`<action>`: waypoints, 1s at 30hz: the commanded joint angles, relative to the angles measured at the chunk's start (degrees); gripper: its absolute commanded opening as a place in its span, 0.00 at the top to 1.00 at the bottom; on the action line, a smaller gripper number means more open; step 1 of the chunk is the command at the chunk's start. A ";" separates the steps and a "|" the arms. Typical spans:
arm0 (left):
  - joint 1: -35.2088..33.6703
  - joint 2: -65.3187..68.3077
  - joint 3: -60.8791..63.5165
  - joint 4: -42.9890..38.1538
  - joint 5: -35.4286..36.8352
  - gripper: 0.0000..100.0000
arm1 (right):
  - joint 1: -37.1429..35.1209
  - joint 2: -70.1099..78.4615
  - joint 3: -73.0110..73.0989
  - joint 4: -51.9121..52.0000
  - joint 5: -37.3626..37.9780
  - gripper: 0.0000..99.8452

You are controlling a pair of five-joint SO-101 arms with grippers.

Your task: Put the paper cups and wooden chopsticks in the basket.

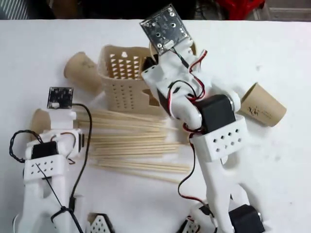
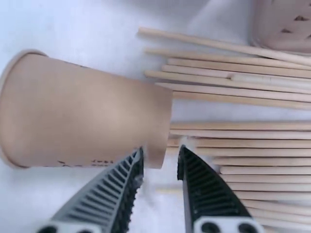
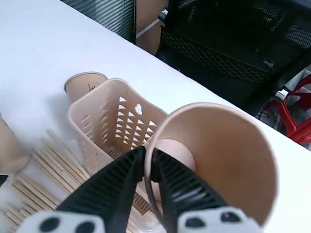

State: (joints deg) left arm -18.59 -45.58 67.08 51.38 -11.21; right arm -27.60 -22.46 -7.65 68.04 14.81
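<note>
Your right gripper (image 3: 148, 153) has its jaws clamped on the rim of a tan paper cup (image 3: 233, 145), one finger inside the mouth and one outside. That cup is tipped with its open mouth toward the wrist camera, up at the right-hand end of the beige perforated plastic basket (image 1: 124, 80). You can't really tell from these shots whether it's over the opening or just beside it.

Your left gripper (image 2: 160, 155) has its jaws a little apart, gripping nothing. It sits right at the base end of a second tan paper cup (image 2: 82, 111), which lies on its side on the white table (image 1: 272, 58). One finger overlaps the bottom corner of that cup.

The pale wooden chopsticks (image 1: 136, 141) are all flat on the table in a loose row in front of the basket, between your two arms. Their near ends sit just beside the second cup's base.

A third tan paper cup (image 1: 80, 70) is right up against the basket's left side. A fourth tan paper cup (image 1: 262, 104) lies on its side out past your right arm, well apart from the basket.
</note>
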 commanded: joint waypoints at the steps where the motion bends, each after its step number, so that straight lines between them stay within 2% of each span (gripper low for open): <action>1: 0.84 -0.84 -0.09 -0.70 -0.62 0.87 | 0.48 0.66 -0.79 -1.71 0.18 0.98; 10: 0.84 -0.92 0.00 -0.70 -0.62 0.87 | 3.21 6.55 0.62 -1.80 0.18 0.98; 19: 0.84 -0.92 0.09 -0.70 -0.62 0.87 | 3.21 6.73 0.79 -0.57 0.09 0.79; 30: 0.84 -0.92 0.09 -0.70 -0.62 0.87 | 3.21 6.73 0.53 5.93 2.29 0.78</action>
State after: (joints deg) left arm -18.51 -45.58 67.08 51.38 -11.30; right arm -25.14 -15.43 -6.33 72.79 15.25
